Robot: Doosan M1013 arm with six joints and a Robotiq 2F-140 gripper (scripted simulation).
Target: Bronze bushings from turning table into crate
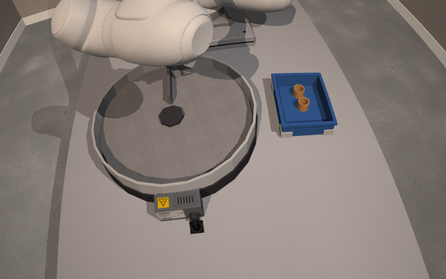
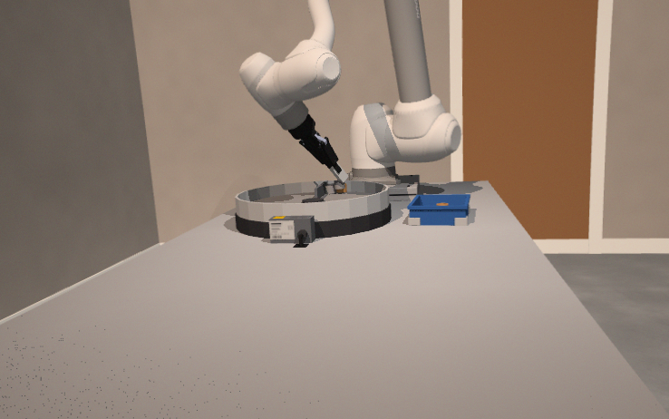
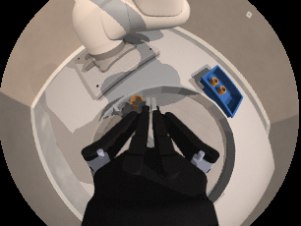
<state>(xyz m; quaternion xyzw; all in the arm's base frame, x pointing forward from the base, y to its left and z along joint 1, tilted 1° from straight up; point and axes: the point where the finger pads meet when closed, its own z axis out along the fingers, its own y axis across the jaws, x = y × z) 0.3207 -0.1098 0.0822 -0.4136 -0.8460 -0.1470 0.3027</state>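
Observation:
The turning table (image 1: 174, 131) is a round grey dish with a pale rim and a dark hub (image 1: 171, 115). My gripper (image 2: 340, 177) reaches down at its far edge, hidden under the arm in the overhead view. In the wrist view the fingers (image 3: 146, 109) stand nearly closed, beside a bronze bushing (image 3: 137, 99), which also shows just under the fingertips in the side view (image 2: 339, 188). The blue crate (image 1: 297, 101) stands right of the table and holds two upright bronze bushings (image 1: 298, 90) (image 1: 303, 104). No steel bushing shows plainly.
A grey bar (image 1: 170, 87) runs from the table's far rim toward the hub. A control box (image 1: 177, 205) with a yellow label sits at the table's front. The robot base (image 2: 400, 138) stands behind the table and crate.

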